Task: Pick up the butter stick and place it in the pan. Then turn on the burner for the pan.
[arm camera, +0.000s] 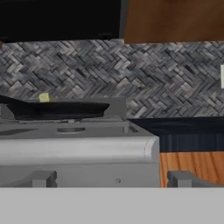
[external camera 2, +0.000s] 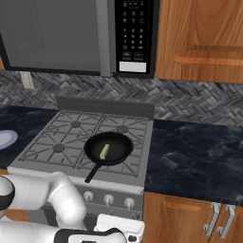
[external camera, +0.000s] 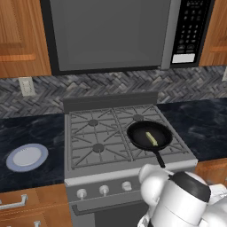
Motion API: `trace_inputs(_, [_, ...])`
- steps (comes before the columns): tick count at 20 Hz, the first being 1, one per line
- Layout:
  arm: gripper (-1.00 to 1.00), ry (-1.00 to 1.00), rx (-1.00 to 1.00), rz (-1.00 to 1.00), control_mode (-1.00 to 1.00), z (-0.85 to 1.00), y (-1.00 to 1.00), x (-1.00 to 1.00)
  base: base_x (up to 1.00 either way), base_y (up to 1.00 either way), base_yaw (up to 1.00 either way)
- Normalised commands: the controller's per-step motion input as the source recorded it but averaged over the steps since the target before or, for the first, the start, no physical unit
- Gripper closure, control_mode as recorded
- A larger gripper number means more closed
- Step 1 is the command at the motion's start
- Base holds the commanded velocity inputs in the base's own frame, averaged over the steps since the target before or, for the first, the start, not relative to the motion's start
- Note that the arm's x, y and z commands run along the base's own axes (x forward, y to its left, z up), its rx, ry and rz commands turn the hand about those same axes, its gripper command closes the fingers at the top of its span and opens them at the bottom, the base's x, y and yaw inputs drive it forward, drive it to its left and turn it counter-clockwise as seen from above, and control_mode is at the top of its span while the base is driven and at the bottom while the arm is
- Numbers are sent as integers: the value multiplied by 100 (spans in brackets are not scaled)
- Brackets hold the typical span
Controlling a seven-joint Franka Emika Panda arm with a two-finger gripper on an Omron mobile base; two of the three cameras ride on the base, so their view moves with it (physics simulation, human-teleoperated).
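The black pan rests on the stove's front right grate, its handle pointing toward the front edge. The pale-yellow butter stick lies inside it. The pan covers the burner beneath it. My gripper hangs low in front of the stove, level with its front edge and open, with nothing between its fingertips. From there the hand view sees the pan side-on, with the butter stick peeking over its rim. Round silver knobs line the stove front.
A white plate with a blue rim sits on the dark counter left of the stove. More dark counter stretches to the right above wooden cabinets. A microwave hangs over the stove. The other burners are bare.
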Motion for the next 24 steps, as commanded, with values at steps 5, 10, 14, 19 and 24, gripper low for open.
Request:
trace_inputs(5, [-100, 0, 0, -2, -100, -1, 10, 9, 0, 0, 0])
trace_inputs(10, [-100, 0, 0, 0, -100, -6, 4, 14, 0, 0, 0])
trace_inputs(14, [-100, -1, 0, 0, -100, -12, 0, 6, 0, 0, 0])
trace_inputs(19, [-100, -3, 0, 0, -100, -20, 0, 0, 0, 0, 0])
trace_inputs(24, [-100, -4, 0, 0, -100, -24, 0, 0, 0, 0, 0])
